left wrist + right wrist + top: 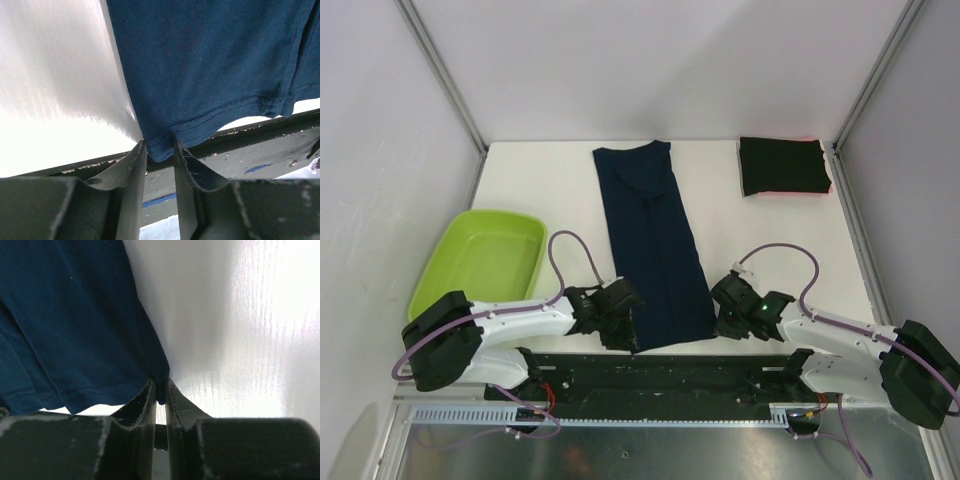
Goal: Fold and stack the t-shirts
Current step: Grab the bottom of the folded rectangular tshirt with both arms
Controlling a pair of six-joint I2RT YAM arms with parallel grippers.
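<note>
A dark navy t-shirt [655, 240], folded into a long strip, lies in the middle of the white table [780, 250], its hem at the near edge. A folded black t-shirt [782, 165] with a red-pink edge beneath it lies at the back right. My left gripper [625, 335] is at the strip's near left corner. In the left wrist view the navy cloth [210, 65] lies between the still-open tips of the left gripper [160, 147]. My right gripper [720, 320] is at the near right corner. In the right wrist view its jaws [160, 387] are nearly closed on the navy hem corner [65, 315].
A lime-green plastic tub [485, 255] stands at the left of the table, beside my left arm. A black mounting plate [660, 375] runs along the near edge under the hem. Grey walls and metal posts enclose the table.
</note>
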